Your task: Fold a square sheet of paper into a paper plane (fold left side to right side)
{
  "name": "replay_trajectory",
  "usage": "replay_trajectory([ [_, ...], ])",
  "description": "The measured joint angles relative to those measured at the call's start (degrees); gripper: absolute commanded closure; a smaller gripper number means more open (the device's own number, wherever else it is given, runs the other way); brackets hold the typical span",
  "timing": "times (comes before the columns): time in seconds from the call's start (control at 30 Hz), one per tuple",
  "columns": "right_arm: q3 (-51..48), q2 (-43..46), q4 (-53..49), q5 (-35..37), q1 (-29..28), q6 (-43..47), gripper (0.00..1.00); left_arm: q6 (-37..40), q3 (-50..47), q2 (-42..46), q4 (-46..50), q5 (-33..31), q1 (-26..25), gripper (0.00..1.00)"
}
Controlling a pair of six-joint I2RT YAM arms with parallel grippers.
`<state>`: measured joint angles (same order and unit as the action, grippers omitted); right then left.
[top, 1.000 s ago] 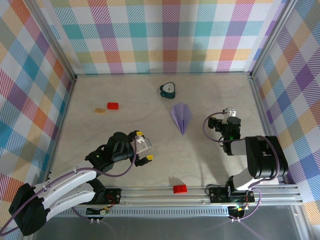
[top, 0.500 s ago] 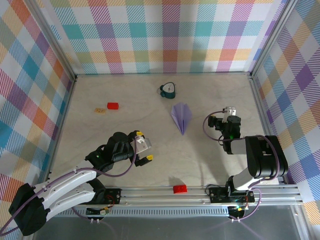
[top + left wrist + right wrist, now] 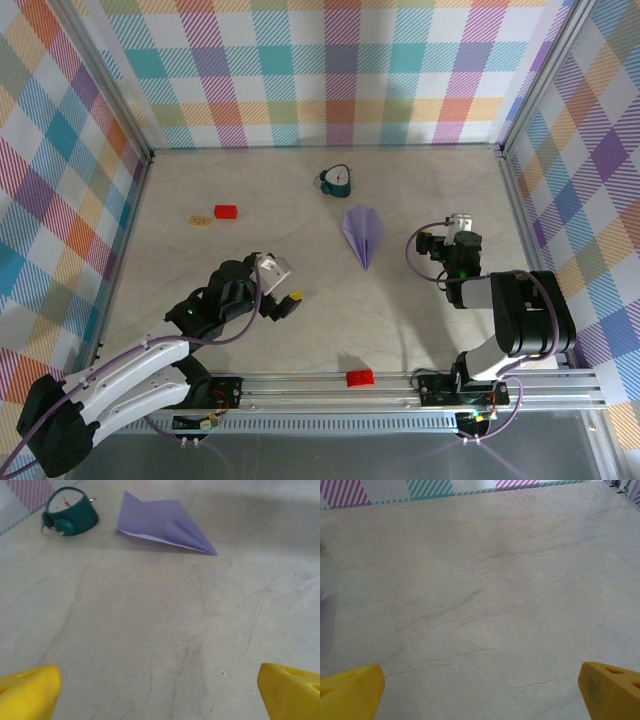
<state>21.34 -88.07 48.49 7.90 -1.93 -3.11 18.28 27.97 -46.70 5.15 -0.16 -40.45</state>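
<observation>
Paper plane (image 3: 363, 235) lies flat on the table (image 3: 180, 180), a bit right of centre twd the far edge, tip aimed at the near edge.

Top view: teal clock (image 3: 337, 180) sits just beyond the plane on the far side, apart from it. Left gripper (image 3: 280, 284) hangs over the near-left part, well apart from the plane. Right gripper (image 3: 443, 232) is nr the right edge, beside the plane but not touching.

Left wrist: plane (image 3: 165, 527) ahead w/ crease lines showing, clock (image 3: 70, 515) to its left. Yellow fingertips (image 3: 30, 692) spread wide, nothing betw them.

Right wrist: bare table (image 3: 480, 580), right gripper (image 3: 480, 692) jaws wide apart, empty.

Step, as I read it: folding looks done and the dart shape is complete. Next move prob needs no grasp: keep both arms clear so the thin paper isn't nudged.
</observation>
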Motion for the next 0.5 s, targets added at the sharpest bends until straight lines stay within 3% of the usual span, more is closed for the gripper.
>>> replay_trajectory([
  [0.27,0.0,0.0,0.0,0.0,0.0,0.0,0.01,-10.4,12.81,4.2,8.46,-8.28,0.55,0.0],
  [0.4,0.0,0.0,0.0,0.0,0.0,0.0,0.01,-13.51,9.51,5.44,6.51,-13.35,2.29,0.0],
  [0.5,0.0,0.0,0.0,0.0,0.0,0.0,0.01,-14.75,4.42,5.53,3.06,-16.37,7.08,0.0],
])
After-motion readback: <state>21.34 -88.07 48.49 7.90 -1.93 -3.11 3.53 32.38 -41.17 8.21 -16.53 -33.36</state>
